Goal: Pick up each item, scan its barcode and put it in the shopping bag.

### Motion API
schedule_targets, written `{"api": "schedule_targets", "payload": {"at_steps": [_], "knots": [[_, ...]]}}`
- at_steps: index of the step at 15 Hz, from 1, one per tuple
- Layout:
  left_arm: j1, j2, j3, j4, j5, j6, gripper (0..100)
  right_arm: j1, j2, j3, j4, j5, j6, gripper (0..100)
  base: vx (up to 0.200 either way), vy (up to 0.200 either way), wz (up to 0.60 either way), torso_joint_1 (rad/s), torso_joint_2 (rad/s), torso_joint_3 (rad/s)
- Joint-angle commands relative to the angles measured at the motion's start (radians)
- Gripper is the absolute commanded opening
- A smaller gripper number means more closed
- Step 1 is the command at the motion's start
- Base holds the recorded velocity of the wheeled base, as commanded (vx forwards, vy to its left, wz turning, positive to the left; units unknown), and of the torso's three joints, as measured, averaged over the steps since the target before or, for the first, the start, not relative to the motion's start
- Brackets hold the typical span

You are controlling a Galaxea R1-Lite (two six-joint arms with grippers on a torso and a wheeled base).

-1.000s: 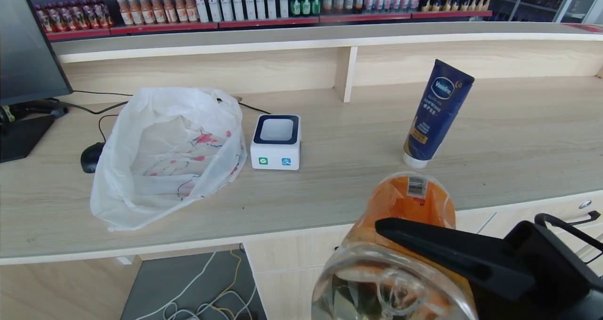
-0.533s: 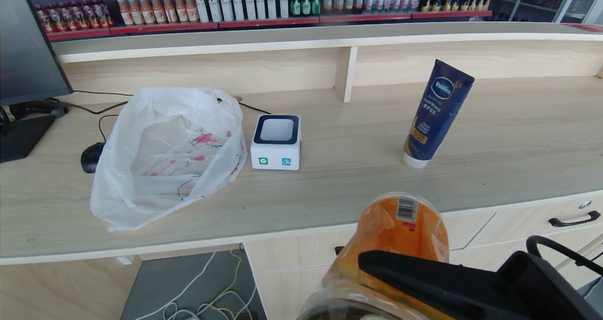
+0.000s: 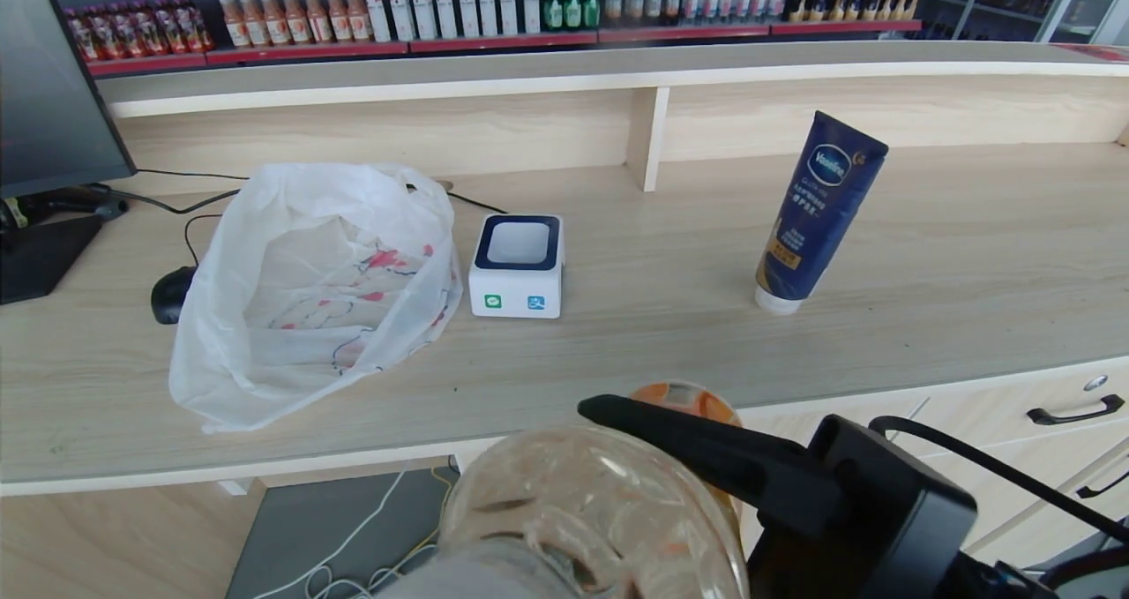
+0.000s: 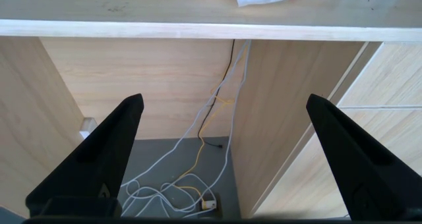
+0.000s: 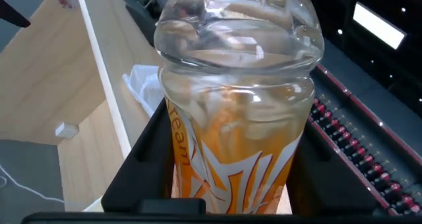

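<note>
A: While the right gripper pinches the bottle round its labelled middle, how will it handle?
B: Smooth, thin-walled, likely to dent, I judge, so squeeze gently. The scanner lies ahead of the gripper, the shopping bag further to its left, with open counter between. The left gripper hangs spread below the counter edge

Right gripper with the bottle farther left than before, clear top now toward the head camera
</note>
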Motion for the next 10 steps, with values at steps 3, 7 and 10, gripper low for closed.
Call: {"api": "schedule_targets", "payload": {"at_steps": [3, 7, 10], "knots": [[0.0, 0.0, 0.0, 0.001, 0.0, 0.0, 100, -0.066, 0.034, -0.086, 0.001, -0.066, 0.229, 0, 0.0, 0.0, 0.0, 0.0, 0.0, 0.0], [0.0, 0.0, 0.0, 0.001, 0.0, 0.0, 100, -0.12, 0.083, -0.187, 0.002, -0.148, 0.474, 0, 0.0, 0.0, 0.0, 0.0, 0.0, 0.0], [-0.001, 0.0, 0.0, 0.001, 0.0, 0.0, 100, -0.179, 0.085, -0.195, 0.002, -0.17, 0.571, 0, 0.0, 0.0, 0.0, 0.0, 0.0, 0.0]]}}
